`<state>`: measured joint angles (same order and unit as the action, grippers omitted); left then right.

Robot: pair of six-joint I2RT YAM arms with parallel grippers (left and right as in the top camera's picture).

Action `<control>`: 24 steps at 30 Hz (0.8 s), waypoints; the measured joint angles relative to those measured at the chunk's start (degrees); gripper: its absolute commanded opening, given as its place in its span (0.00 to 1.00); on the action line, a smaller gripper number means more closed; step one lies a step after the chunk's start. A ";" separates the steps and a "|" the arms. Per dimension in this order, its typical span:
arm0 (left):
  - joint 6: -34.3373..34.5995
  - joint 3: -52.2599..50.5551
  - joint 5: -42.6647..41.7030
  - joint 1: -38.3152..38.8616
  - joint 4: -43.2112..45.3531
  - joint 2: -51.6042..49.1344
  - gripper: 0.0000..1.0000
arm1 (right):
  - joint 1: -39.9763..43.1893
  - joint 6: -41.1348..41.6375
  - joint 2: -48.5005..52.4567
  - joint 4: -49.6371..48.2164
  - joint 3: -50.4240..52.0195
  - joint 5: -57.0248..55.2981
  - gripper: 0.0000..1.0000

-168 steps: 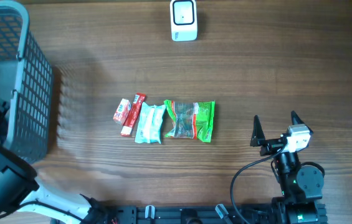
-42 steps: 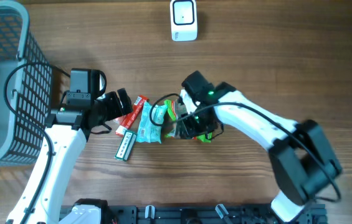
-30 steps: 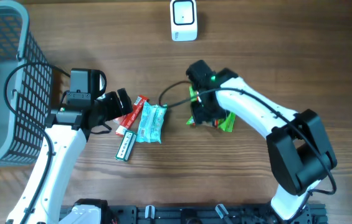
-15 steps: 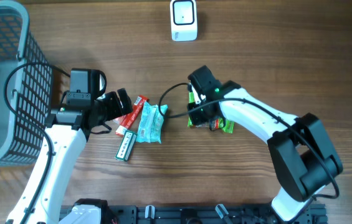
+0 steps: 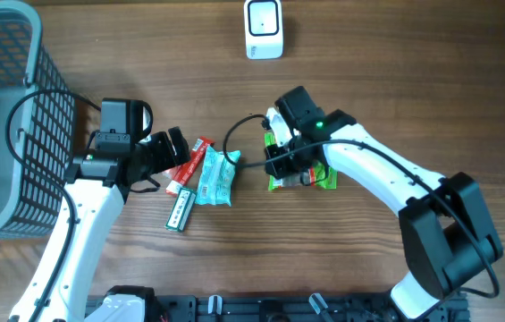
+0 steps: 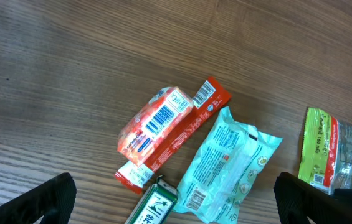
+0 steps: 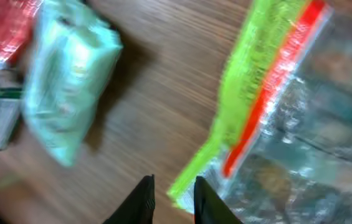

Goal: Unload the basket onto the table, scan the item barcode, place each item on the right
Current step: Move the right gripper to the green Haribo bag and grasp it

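a: item one, right gripper (image 7: 171, 196): jaws narrow, tips set at the lime-edged end of the green packet (image 5: 310, 177). hold confirmed?

b: not confirmed. the packet's edge lay at the tips, but whether it was pinched could not be told. the packet rested on the tabletop (image 5: 431, 80), well apart from the scanner (image 5: 263, 29) at the far edge.

a: item two, left gripper (image 5: 163, 161): jaws wide, nothing in them, poised near the red packets (image 6: 163, 127), which lay beside the mint pouch (image 6: 225, 165).

b: noted. advice for the step in hand: the pinch wanted the seam edge only, clear of any printed code, and firm enough that the crinkly film would not slip. after that, a lift with the code side turned flat toward the scanner's window. the mint pouch lay near, so a straight rise was judged safer than a drag.
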<state>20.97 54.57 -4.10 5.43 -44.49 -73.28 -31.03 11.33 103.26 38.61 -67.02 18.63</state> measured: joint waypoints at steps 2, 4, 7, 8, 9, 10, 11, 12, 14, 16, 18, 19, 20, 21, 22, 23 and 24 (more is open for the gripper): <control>0.00 0.00 -0.02 0.00 0.00 0.00 1.00 | 0.00 0.42 0.00 -5.75 3.80 -1.81 0.22; 0.00 0.00 0.00 0.00 0.11 0.00 1.00 | 0.00 1.01 0.00 -9.51 7.37 -3.08 0.25; 0.00 0.00 -0.02 0.00 0.13 0.00 1.00 | 0.00 2.64 -0.42 -14.60 12.17 -4.13 0.54; 0.00 0.00 0.00 0.00 0.17 0.00 1.00 | -0.07 2.62 -0.70 -14.71 12.26 -4.11 0.63; 0.00 0.00 0.00 0.00 0.15 0.00 1.00 | -0.15 1.66 -0.79 -14.69 12.22 -3.13 0.66; 0.00 0.00 -0.02 0.00 0.20 0.00 1.00 | -0.15 -0.39 -0.87 -13.40 11.67 -0.76 0.67; 0.00 0.00 0.00 0.00 0.17 0.00 1.00 | -0.04 -2.29 -0.85 -11.41 10.49 2.34 0.67; 0.00 0.00 -0.02 0.00 0.17 0.00 1.00 | -0.04 -3.72 -0.85 -7.98 8.57 5.09 0.61; 0.00 0.00 0.00 0.00 0.17 0.00 1.00 | -0.07 -4.98 -0.85 -2.34 4.04 6.88 0.46; 0.00 0.00 -0.02 0.00 0.20 0.00 1.00 | -0.04 -5.44 -0.98 1.46 0.52 6.40 0.19; 0.00 0.00 -0.02 0.00 0.17 0.00 1.00 | -0.04 -5.03 -0.98 6.14 -0.13 1.66 0.04; 0.00 0.00 -0.02 0.00 0.17 0.00 1.00 | -0.04 -4.07 -0.98 7.61 -0.13 -0.52 0.04; 0.00 0.00 -0.02 0.00 0.15 0.00 1.00 | -0.04 -3.26 -0.98 8.61 -0.15 -2.19 0.04; 0.00 0.00 0.00 0.00 0.17 -0.02 1.00 | -0.04 -2.58 -0.98 9.86 -0.15 -3.23 0.04; 0.00 0.00 0.00 0.00 0.15 -0.02 1.00 | -0.04 -1.68 -0.98 10.82 -0.15 -4.39 0.04; 0.00 0.00 -0.02 0.00 0.15 0.00 1.00 | -0.04 -1.09 -0.98 11.17 -0.15 -5.11 0.04; 0.00 0.00 0.00 0.00 0.15 0.00 1.00 | -0.04 -0.63 -0.98 11.54 -0.15 -5.57 0.04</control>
<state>20.97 54.57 -4.10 5.43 -44.34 -73.28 -31.07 10.70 102.28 50.15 -67.18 13.06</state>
